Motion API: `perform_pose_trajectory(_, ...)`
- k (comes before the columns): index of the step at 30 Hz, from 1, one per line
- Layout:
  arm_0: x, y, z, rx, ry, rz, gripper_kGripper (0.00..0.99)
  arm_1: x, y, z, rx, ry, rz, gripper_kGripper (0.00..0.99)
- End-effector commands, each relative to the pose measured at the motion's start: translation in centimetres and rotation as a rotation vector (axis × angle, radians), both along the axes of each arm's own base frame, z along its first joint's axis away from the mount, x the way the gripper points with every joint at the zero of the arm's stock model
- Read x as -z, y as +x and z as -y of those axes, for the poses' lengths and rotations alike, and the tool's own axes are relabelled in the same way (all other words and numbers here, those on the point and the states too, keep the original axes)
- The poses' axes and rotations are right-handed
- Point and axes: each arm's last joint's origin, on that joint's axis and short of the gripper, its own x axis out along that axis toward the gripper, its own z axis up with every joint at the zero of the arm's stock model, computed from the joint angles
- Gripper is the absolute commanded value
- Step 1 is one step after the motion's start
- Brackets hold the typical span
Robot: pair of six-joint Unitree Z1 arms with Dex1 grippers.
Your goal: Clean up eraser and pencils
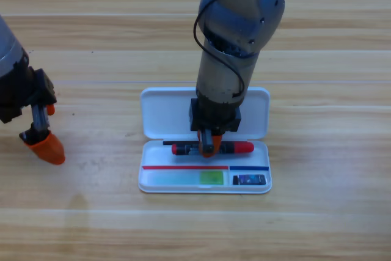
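Observation:
The white case (166, 114) lies open in the middle of the table. My right gripper (209, 149) points down over the tray's upper slot, shut on the red-ended pencil (243, 147), which lies level across that slot. The pale pencil with the lime-green end (211, 178) rests in the tray's long lower compartment. In the small compartment at the lower right sits the dark eraser (249, 180). Well clear of the case, my left gripper (46, 148) waits at the left edge, open with nothing in it.
The case's lid stands flat behind the tray, partly covered by the right arm (235, 35). Bare wooden table (330, 151) surrounds the case on every side.

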Motion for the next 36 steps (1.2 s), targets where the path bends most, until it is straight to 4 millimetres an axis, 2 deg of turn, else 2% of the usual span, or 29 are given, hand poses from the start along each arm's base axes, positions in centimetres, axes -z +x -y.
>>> perform_pose_trajectory(1,0.5,1.1,-0.1,-0.024,-0.001,-0.015,0.990,1.9,-1.0,-0.7,-0.015,-0.056,-0.034,0.256)
perform_pose_trajectory(4,0.2,1.2,0.0,-0.026,-0.005,-0.006,0.990,0.4,-1.3,-0.3,0.007,-0.047,-0.032,0.796)
perform_pose_trajectory(5,0.1,1.2,0.0,-0.025,-0.006,-0.004,0.990,-0.4,-1.6,0.0,0.010,-0.038,-0.026,0.864)
perform_pose_trajectory(8,0.1,1.2,0.0,-0.027,-0.006,-0.004,0.990,-3.5,-2.5,0.9,0.016,0.012,-0.013,0.907)
perform_pose_trajectory(11,0.1,1.3,0.0,-0.027,-0.008,-0.002,0.990,-8.3,-4.5,3.1,0.014,0.104,-0.011,0.922)
perform_pose_trajectory(15,-1.2,2.2,0.1,-0.038,-0.038,0.043,0.989,-15.5,-9.0,8.3,-0.032,0.302,-0.062,0.943)
perform_pose_trajectory(18,-3.0,4.7,-0.4,-0.077,-0.096,0.100,0.979,-18.2,-12.3,12.2,-0.039,0.459,-0.086,0.945)
perform_pose_trajectory(22,-3.9,9.9,-1.2,-0.088,-0.183,0.142,0.805,-18.8,-15.2,16.1,0.011,0.607,-0.084,0.960)
perform_pose_trajectory(25,-3.6,13.6,-1.4,-0.066,-0.251,0.154,0.568,-18.4,-16.5,17.7,0.033,0.664,-0.124,0.973)
perform_pose_trajectory(26,-3.3,14.7,-1.4,-0.055,-0.278,0.149,0.449,-18.3,-16.9,18.1,0.032,0.682,-0.138,0.976)
perform_pose_trajectory(29,-1.8,17.4,-0.9,-0.012,-0.375,0.117,0.000,-17.6,-17.3,18.6,0.034,0.685,-0.147,0.983)
perform_pose_trajectory(33,1.2,19.4,-0.2,0.008,-0.500,0.008,0.000,-16.9,-17.2,18.5,0.041,0.662,-0.161,0.983)
perform_pose_trajectory(36,3.7,21.1,0.6,0.082,-0.518,-0.101,0.000,-16.9,-17.4,18.8,0.040,0.663,-0.161,0.983)
